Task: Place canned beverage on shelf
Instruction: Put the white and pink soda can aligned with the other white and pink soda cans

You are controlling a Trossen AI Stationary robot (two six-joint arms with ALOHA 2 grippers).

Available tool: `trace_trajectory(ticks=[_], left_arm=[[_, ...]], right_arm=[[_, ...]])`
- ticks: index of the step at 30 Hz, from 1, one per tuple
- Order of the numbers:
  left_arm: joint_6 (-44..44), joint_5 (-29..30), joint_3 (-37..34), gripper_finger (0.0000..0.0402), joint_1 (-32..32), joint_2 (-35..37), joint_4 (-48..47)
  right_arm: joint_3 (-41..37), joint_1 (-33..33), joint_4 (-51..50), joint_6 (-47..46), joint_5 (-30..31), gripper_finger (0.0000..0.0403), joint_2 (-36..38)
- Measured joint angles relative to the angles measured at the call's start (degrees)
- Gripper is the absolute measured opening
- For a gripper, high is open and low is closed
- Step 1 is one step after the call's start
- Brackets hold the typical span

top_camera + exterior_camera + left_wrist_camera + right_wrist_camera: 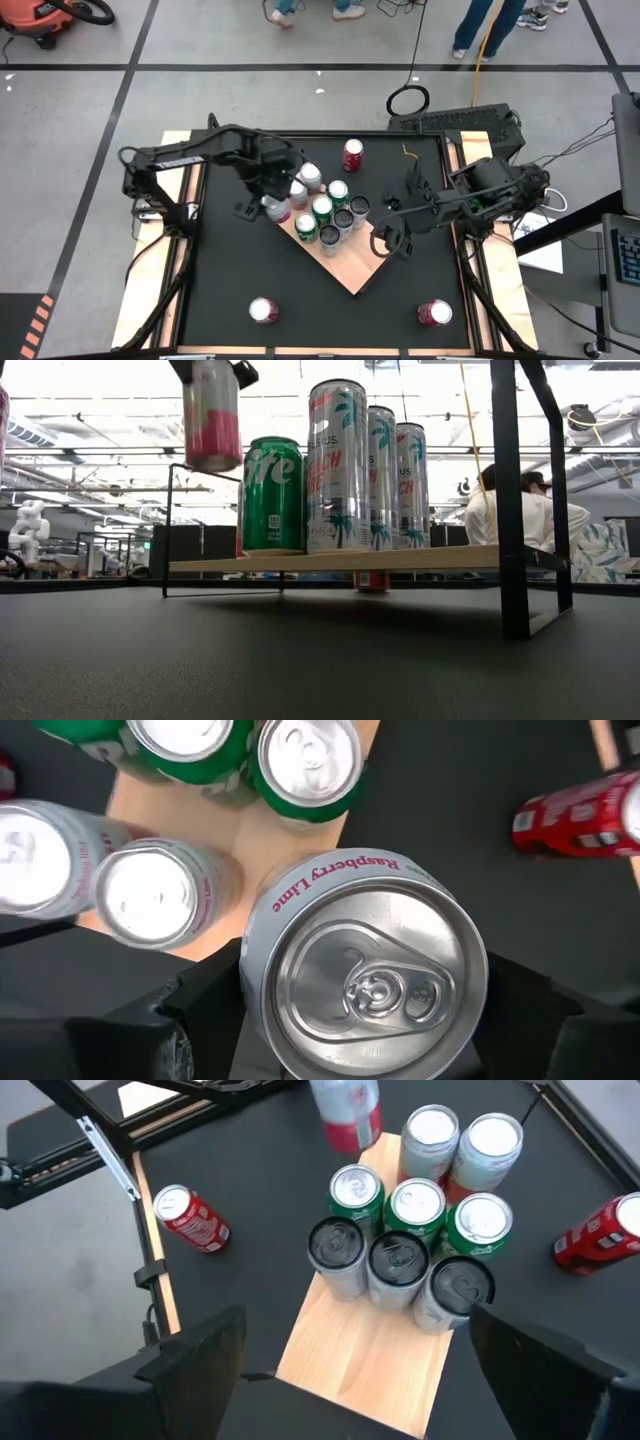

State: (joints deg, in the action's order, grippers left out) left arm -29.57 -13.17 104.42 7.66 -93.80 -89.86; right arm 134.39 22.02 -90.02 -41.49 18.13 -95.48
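A white-and-pink can marked "Raspberry Lime" hangs in my left gripper, above the left corner of the shelf. The shelf is a light-tan board on black rods. Several cans stand upright on its far half: white ones, green ones and dark-topped ones. In the low view the held can hangs well above the board. My right gripper hovers open over the shelf's right edge, holding nothing. My left gripper pinches the can's side wall just under the top rim, one finger on each of two opposite sides. The fingers come from above, pointing steeply down. The can hangs nearly upright, top up, lifted clear of board and table.
A red can stands on the black table beyond the shelf. Two red cans stand near the front edge. The board's near half is bare. People stand beyond the table's far edge.
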Motion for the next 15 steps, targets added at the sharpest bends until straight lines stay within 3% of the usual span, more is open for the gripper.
trace_trajectory(ticks=[5, 10, 15], left_arm=[[-1.29, -0.17, -1.27, 0.0301, 1.05, 3.03, 0.07], [0.25, -0.78, -11.61, 0.0301, 0.33, 7.91, 0.61], [0.68, -0.83, -17.53, 0.0301, -1.65, 10.75, 8.24]], right_arm=[[0.00, 1.52, 0.00, -2.54, 0.00, 0.0357, -0.02], [0.00, 3.28, -0.02, -5.28, 1.94, 0.0357, -0.02], [0.00, 4.55, 0.00, -6.10, 4.78, 0.0357, -0.02]])
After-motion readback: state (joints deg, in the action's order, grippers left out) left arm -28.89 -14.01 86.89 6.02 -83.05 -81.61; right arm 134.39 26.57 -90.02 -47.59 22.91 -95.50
